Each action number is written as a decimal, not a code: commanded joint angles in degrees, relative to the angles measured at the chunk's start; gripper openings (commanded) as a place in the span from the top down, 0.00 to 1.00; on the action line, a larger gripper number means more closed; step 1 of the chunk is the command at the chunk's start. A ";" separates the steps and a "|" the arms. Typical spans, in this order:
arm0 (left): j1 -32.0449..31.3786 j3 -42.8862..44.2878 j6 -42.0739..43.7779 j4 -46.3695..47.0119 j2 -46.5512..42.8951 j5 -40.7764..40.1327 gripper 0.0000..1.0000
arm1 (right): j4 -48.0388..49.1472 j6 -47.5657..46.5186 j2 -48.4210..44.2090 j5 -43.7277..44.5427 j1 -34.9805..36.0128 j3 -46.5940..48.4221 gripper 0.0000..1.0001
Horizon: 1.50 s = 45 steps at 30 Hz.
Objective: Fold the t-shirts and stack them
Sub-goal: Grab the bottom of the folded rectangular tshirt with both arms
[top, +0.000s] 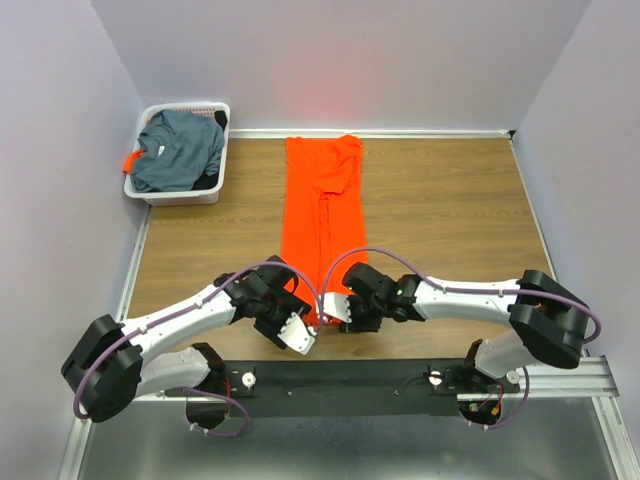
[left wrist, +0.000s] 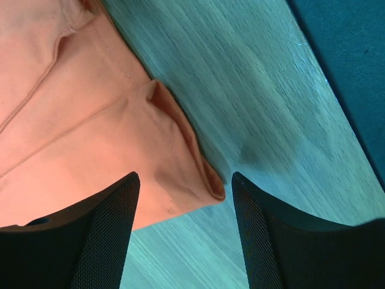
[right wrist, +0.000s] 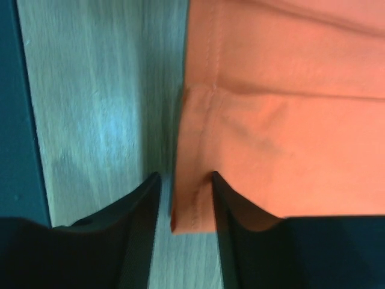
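Lying flat, narrow orange tee (top: pixel 322 215), stitched hem (right wrist: pixel 204 138)

From above, my left gripper (top: pixel 305 330) and right gripper (top: pixel 333 310) hide the near hem of the bright orange cloth t-shirt (top: pixel 322 215). My right fingers (right wrist: pixel 129 241) flank that hem; whether they pinch it I cannot tell. Both wrist views crop the shirt.

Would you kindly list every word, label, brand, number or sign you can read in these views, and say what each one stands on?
None: no readable text shows in any view.
The orange t-shirt is plain, with no print or tag in sight.
The dark grey-blue t-shirt and the white basket show no lettering.
The left arm and right arm carry no legible marking.
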 commanded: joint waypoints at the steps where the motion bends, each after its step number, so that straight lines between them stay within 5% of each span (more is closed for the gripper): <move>1: -1.66 -1.51 -1.52 1.81 0.26 -3.18 0.29 | 2.31 -0.19 3.13 4.48 0.44 -3.90 0.57; 12: -3.68 -2.13 -5.56 5.50 7.82 -8.20 0.49 | 2.57 0.16 2.96 6.24 0.44 -6.53 0.83; 14: -3.68 -2.04 -5.39 5.76 7.65 -7.59 0.65 | 2.57 0.59 3.22 6.15 0.44 -6.71 0.96; 15: -3.68 -2.04 -5.39 5.85 7.64 -7.32 0.66 | 2.57 0.86 3.22 6.15 0.44 -6.71 0.99; 20: -3.68 -1.69 -5.30 5.16 5.98 -5.92 0.99 | 2.22 1.21 1.30 6.33 0.44 -6.45 0.99; 35: -1.76 3.15 -6.53 0.76 -8.96 -0.99 1.00 | -4.72 -0.27 -8.02 5.71 -2.18 1.46 0.99; 45: 10.61 11.14 -2.31 4.88 -1.68 2.51 1.00 | -7.19 -14.07 -6.63 3.69 -13.34 9.89 0.99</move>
